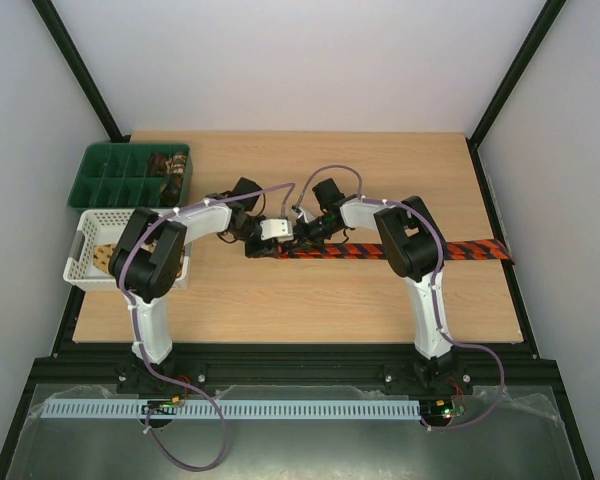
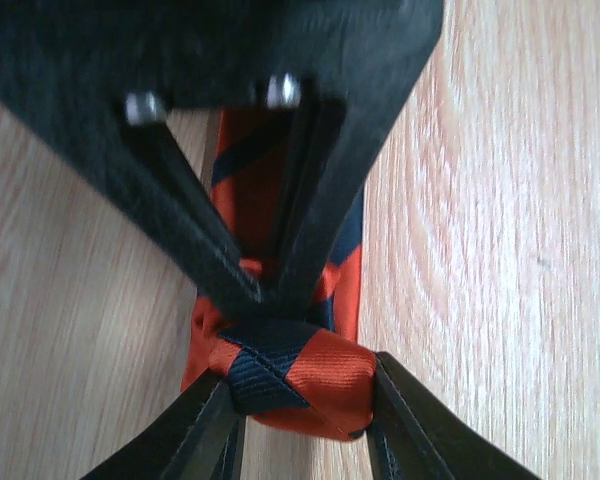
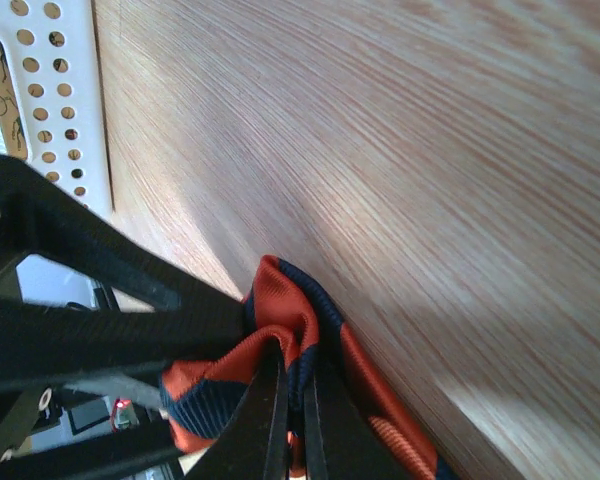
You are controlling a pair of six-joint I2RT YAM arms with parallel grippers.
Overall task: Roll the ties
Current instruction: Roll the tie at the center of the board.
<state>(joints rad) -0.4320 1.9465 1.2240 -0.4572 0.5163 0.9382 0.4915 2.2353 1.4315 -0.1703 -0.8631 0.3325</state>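
A red-and-black striped tie (image 1: 475,249) lies across the table, its left end rolled up between the two grippers. In the left wrist view my left gripper (image 2: 300,375) is shut on this small roll (image 2: 320,370), one finger pressing each side. My right gripper (image 1: 302,238) is shut on the fabric at the roll's core (image 3: 280,300), its fingers (image 2: 280,250) reaching in from the far side. In the right wrist view my right gripper (image 3: 298,365) pinches a fold of the tie (image 3: 380,400). My left gripper (image 1: 263,244) sits just left of it.
A green compartment tray (image 1: 85,185) at the back left holds rolled ties (image 1: 170,163). A white lattice basket (image 1: 80,255) in front of it, under the left arm, holds a tan tie (image 1: 105,255). The striped tie's tail reaches the table's right edge.
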